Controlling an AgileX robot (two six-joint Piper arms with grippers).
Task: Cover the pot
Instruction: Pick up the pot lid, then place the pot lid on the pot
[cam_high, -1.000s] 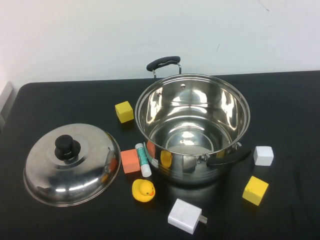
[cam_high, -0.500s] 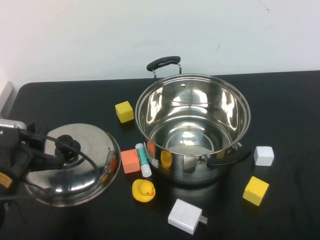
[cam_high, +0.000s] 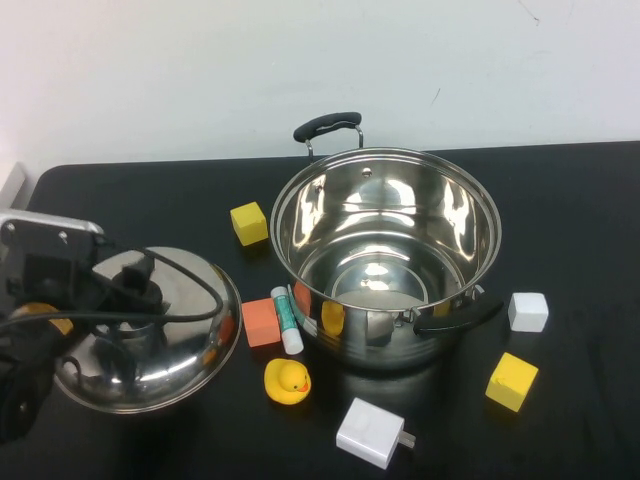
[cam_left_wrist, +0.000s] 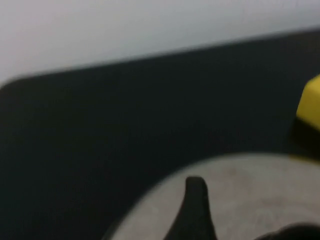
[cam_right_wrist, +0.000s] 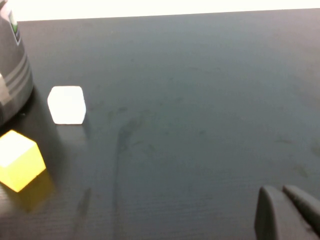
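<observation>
The pot (cam_high: 385, 250) and the lid (cam_high: 170, 345) beside it are mirror-glossy steel — the pot's handles black plastic — on a matt black table (cam_high: 580, 210).

R wrist cam: white cube (cam_right_wrist: 66, 104) near pot wall (cam_right_wrist: 12, 75), yellow cube (cam_right_wrist: 19, 160) just beside it, black table (cam_right_wrist: 200, 100). Right gripper (cam_right_wrist: 287, 210) fingers together.

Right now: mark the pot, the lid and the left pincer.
pot (cam_high: 385, 215), high view, inner back wall.
lid (cam_high: 165, 360), high view, bare dome near its front edge.
left pincer (cam_high: 135, 285), high view, over the lid's knob.
</observation>
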